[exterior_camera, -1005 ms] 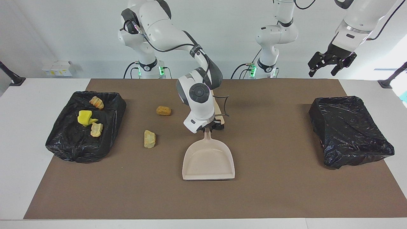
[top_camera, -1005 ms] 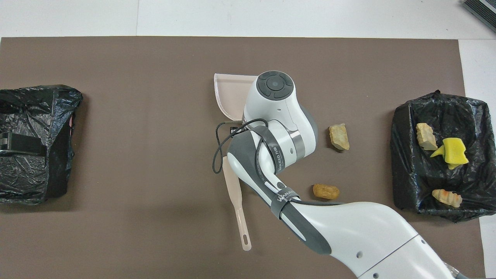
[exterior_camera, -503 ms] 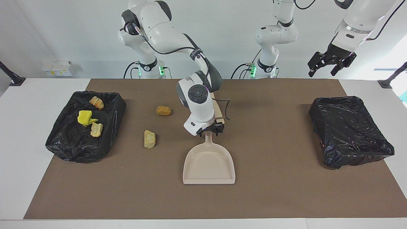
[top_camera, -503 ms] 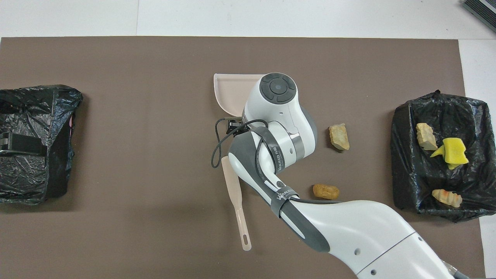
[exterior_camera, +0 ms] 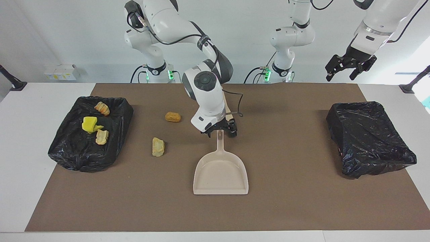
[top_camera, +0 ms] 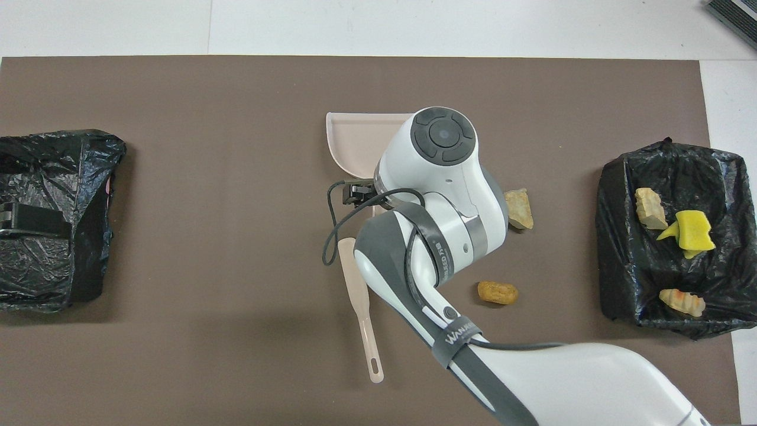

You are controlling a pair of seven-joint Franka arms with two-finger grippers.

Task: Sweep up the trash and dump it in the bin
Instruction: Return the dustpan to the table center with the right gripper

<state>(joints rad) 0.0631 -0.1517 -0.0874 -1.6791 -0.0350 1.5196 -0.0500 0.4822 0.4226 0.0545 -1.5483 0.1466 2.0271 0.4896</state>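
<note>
right pincer risen, wide above dustpan handle, brown mat, left pincer wide

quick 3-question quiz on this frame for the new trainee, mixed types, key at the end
1. True or false: the right gripper is clamped on the dustpan handle.
2. How many trash pieces lie in the bin at the right arm's end? A) one B) three C) five
3. Fill in: the two loose pieces, the orange lump and the tan lump, lie on the ____ mat.

Key: 1 false, its fingers stand open above the handle; 2 B; 3 brown.
</note>
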